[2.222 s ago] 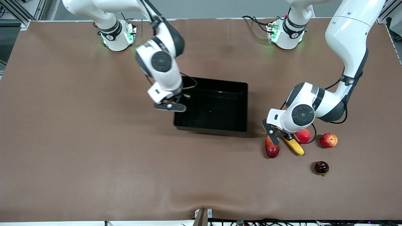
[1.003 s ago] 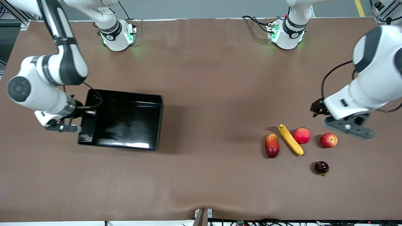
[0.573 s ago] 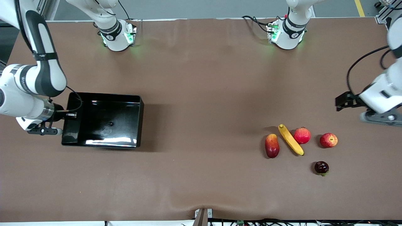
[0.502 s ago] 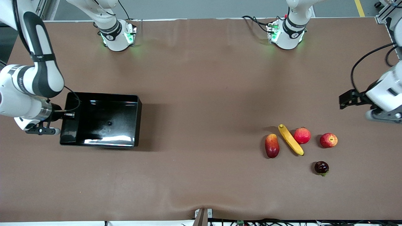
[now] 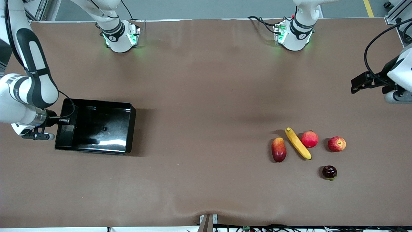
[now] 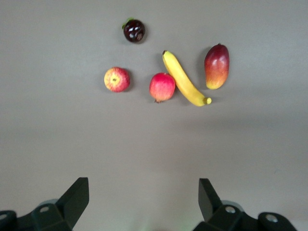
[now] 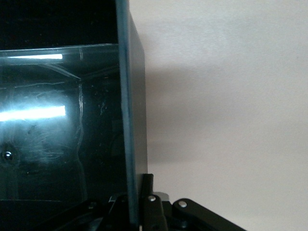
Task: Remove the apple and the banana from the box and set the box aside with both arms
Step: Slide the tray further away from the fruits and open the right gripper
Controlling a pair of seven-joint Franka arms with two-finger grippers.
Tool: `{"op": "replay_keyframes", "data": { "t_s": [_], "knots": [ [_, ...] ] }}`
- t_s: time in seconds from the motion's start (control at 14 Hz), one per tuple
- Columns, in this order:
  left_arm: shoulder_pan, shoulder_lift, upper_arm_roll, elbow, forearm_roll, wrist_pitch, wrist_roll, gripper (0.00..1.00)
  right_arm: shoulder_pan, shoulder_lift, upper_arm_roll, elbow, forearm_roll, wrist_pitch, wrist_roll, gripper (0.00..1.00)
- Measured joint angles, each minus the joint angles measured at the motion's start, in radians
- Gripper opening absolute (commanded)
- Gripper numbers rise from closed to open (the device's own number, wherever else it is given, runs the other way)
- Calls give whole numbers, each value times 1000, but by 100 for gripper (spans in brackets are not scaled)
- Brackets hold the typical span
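The glossy, stiff, empty box (image 5: 96, 125) sits at the right arm's end of the desk (image 5: 206, 96), right tool (image 5: 48, 129) pinching its thin slippery wall, the best hold; left tool (image 6: 144, 202) hangs wide over bare desk near the apple (image 5: 336, 143) and banana (image 5: 298, 143).

Bright overhead light; glare streaks inside box (image 5: 96, 129).
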Motion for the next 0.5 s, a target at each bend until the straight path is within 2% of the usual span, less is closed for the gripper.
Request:
{"op": "replay_keyframes", "data": {
  "t_s": [0.14, 0.5],
  "knots": [
    [-47, -37, 59, -40, -11, 0, 0, 100, -20, 15, 0, 0, 0, 15, -17, 0],
    [-55, -79, 56, -113, -27, 3, -1, 100, -69, 40, 0, 0, 1, 111, -118, 0]
  ]
}}
